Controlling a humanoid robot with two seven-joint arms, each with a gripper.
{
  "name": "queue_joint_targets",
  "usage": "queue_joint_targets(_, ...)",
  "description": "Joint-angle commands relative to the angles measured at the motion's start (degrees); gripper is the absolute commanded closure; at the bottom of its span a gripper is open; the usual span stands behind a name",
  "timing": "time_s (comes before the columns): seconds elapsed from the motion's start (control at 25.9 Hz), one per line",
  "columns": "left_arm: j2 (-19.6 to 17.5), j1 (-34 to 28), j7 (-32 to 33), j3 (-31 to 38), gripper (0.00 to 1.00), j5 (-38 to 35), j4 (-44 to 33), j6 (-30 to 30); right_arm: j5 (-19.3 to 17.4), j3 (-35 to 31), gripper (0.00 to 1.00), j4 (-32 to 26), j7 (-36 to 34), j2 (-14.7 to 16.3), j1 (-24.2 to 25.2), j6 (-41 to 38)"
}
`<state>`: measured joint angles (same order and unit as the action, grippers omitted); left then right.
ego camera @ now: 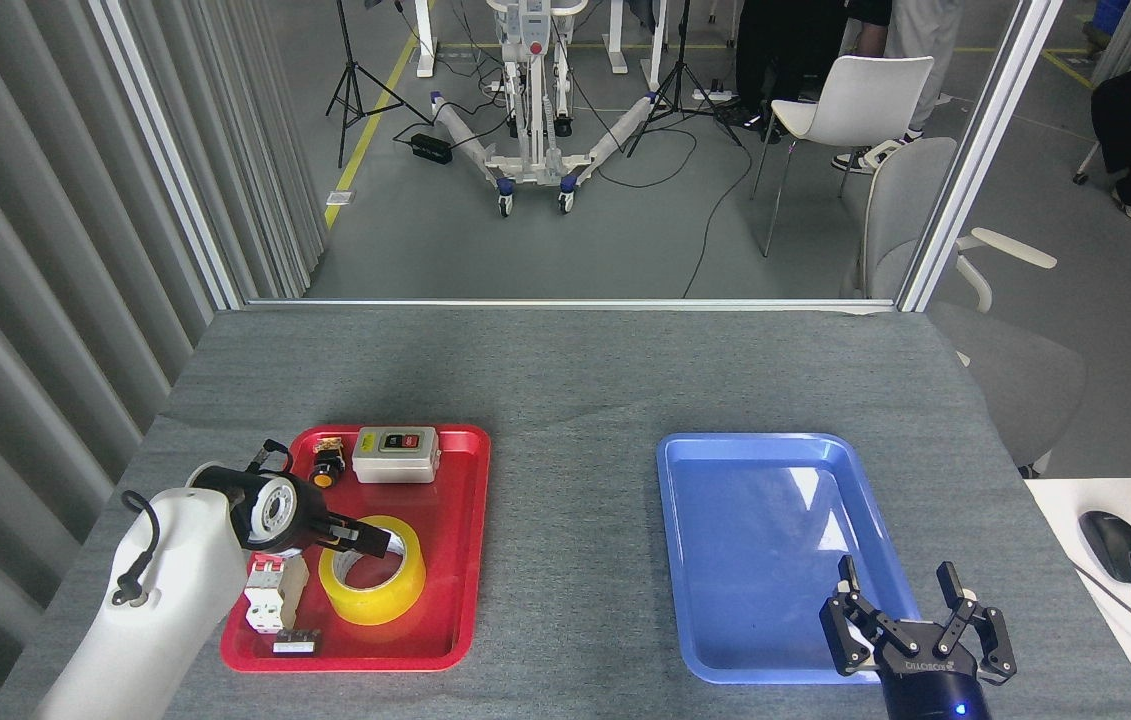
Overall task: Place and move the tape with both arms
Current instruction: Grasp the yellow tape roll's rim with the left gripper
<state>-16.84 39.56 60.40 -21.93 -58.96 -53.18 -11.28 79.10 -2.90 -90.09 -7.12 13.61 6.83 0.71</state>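
A grey felt-covered worktop (565, 380) holds a red tray (455, 560) as its main landmark. Inside the tray, along its far edge, sit a grey switch box (395, 454) and, just left of it, a small yellow-capped black push button (325, 470). A white circuit breaker (265, 596) lies at the tray's near left side. Well to the tray's right rests a blue tray (765, 540). Far right of both, a black computer mouse (1115, 545) sits on a white desk.

Glossy plastic red tray (460, 560) and blue tray (725, 480) on matt grey cloth table (565, 380).
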Motion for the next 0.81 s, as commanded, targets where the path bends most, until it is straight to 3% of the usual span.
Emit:
queue_joint_targets(0.0,0.06,-0.01,-0.46,-0.13,0.01,0.25,1.85,-1.82,-0.08,0.0,0.0,0.0,0.0,0.19,0.03,-0.1)
queue_joint_targets(0.19,-0.12,-0.01,-1.78,-0.31,0.08,-0.19,3.0,-1.91,-0.08,0.0,0.0,0.09,-0.08,0.54,0.03,-0.27)
queue_joint_targets(0.46,-0.12,-0.01,-5.91,-0.57,0.08,-0.28,5.02,-2.0,-0.08,0.0,0.0,0.35,-0.17,0.63,0.38,-0.62)
queue_joint_targets(0.77,-0.12,-0.01,-12.32,-0.66,0.22,-1.07,7.92,-4.9,0.0,0.09,0.0,0.35,-0.17,0.45,0.38,-0.62)
